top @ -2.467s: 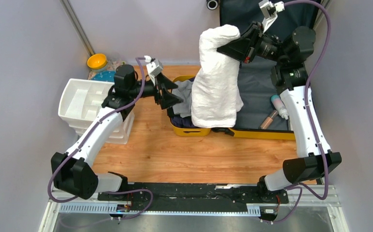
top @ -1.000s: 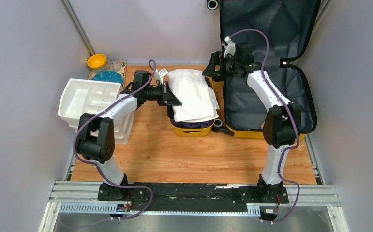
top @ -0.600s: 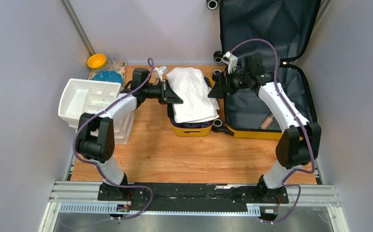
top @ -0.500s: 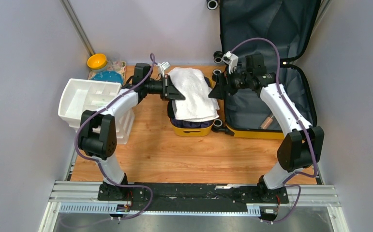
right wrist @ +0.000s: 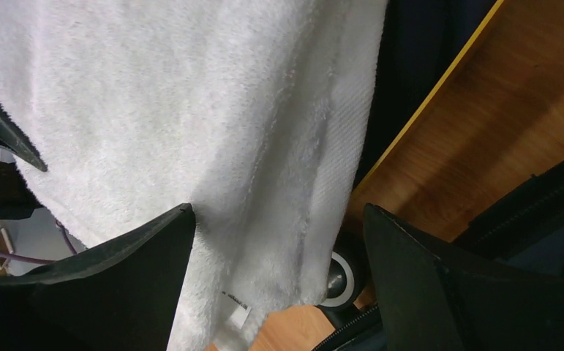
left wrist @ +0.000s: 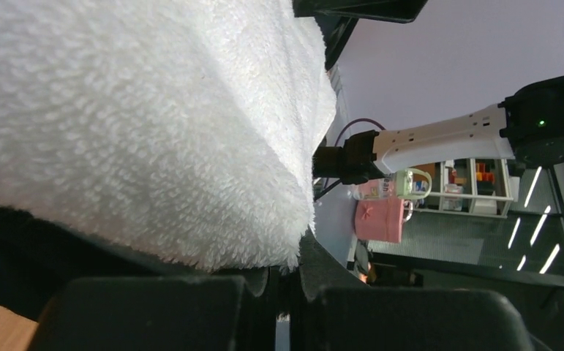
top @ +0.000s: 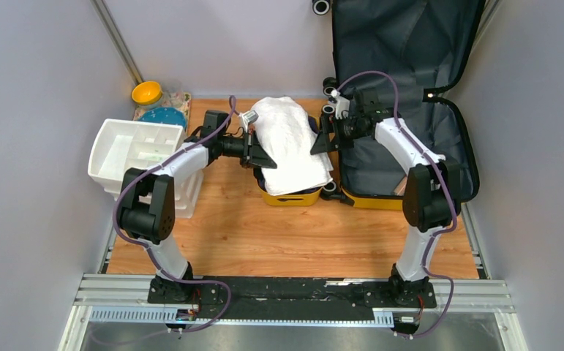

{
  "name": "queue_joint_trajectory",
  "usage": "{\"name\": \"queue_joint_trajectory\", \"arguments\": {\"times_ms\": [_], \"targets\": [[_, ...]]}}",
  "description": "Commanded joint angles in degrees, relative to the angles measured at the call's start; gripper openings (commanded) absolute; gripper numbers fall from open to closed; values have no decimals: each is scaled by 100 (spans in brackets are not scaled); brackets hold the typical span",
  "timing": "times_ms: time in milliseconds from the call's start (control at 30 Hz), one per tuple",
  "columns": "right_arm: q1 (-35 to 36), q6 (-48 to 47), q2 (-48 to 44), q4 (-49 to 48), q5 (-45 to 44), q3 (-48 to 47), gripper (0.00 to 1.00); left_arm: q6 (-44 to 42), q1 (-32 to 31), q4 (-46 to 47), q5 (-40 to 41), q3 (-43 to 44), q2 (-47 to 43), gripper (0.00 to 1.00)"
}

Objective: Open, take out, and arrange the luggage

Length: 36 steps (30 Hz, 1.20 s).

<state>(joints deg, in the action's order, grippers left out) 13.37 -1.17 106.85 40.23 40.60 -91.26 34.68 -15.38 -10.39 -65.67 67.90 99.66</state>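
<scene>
The luggage (top: 410, 66) lies open at the back right of the table (top: 301, 234). Its lid is propped upright against the rear wall and its base is flat on the wood. I see dark grey lining in both halves and a yellow shell edge along the near side. Black wheels (top: 330, 189) show at the base's left corners. From the right wrist camera I get a strip of a yellow tub's rim (right wrist: 440, 88) and one wheel (right wrist: 337, 281).

Just left of the case sits a small yellow tub (top: 290, 196) with a folded white towel (top: 290, 142) draped over it. On the right wrist view a little white tag (right wrist: 236, 316) is sewn to the towel's hem. Its print is too small for me to read, and I find no other legible writing in any view.

My right gripper (top: 322, 142) is at the towel's right edge with its fingers (right wrist: 118, 292) spread wide, the towel's hem showing between them. My left gripper (top: 258, 155) is at the towel's left edge. On its wrist view the fingers (left wrist: 140, 314) are pressed together just under the overhanging terry (left wrist: 132, 117). I cannot tell whether any cloth is caught between them.

Further left stands a white compartmented organiser (top: 136, 150). Behind it, in the back corner, are a yellow bowl (top: 147, 93) and a blue round item (top: 162, 115).
</scene>
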Motion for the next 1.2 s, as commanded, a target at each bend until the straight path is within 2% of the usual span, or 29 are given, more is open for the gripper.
{"name": "queue_joint_trajectory", "arguments": {"times_ms": [0, 67, 100, 167, 200, 300, 500, 700, 767, 800, 833, 933, 1000, 1033, 1067, 1133, 1167], "targets": [[201, 144, 222, 81, -8, -427, 86, -609, -44, -612, -210, 275, -157, 0], [237, 4, 275, 274, -17, -515, 77, -812, -44, -936, -140, 408, -105, 0], [237, -102, 310, 397, -26, -567, 59, -1031, -44, -1051, -35, 548, -96, 0], [228, -251, 293, 853, 35, -777, 43, -1313, -44, -1454, 106, 715, -78, 0], [228, -322, 171, 994, 36, -814, 21, -1584, -44, -1579, 316, 864, -87, 0], [237, -437, -259, 1206, 185, -640, 0, -1963, -44, -1931, 563, 1040, -139, 0], [307, -560, -876, 1364, 457, -147, 0, -2622, -44, -2501, 871, 1207, -149, 0], [395, -551, -894, 1445, 660, 538, 0, -3081, -44, -3030, 1064, 1147, -227, 0], [456, -525, -815, 1374, 607, 697, 0, -3220, -44, -3231, 1213, 1182, -210, 13], [456, -472, -728, 1382, 598, 706, 0, -3326, -44, -3345, 1380, 1286, -184, 30], [448, -446, -683, 1417, 442, 689, 0, -3449, -27, -3599, 1494, 1357, -183, 40], [352, -472, -639, 1506, 282, 566, 2, -4046, 70, -4065, 1882, 1743, -297, 58], [281, -428, -683, 1506, 308, 382, 12, -4739, 183, -4417, 1908, 2329, -341, 68], [228, -376, -692, 1523, 343, 312, 18, -5047, 193, -4819, 1926, 2577, -342, 70], [202, -349, -709, 1532, 352, 224, 32, -5702, 193, -4980, 1996, 2823, -324, 74], [149, -340, -753, 1646, 404, -57, 45, -6190, 193, -5148, 2146, 3404, -359, 77], [114, -331, -831, 1672, 388, -154, 55, -6653, 184, -5122, 2120, 3519, -385, 78]]}}
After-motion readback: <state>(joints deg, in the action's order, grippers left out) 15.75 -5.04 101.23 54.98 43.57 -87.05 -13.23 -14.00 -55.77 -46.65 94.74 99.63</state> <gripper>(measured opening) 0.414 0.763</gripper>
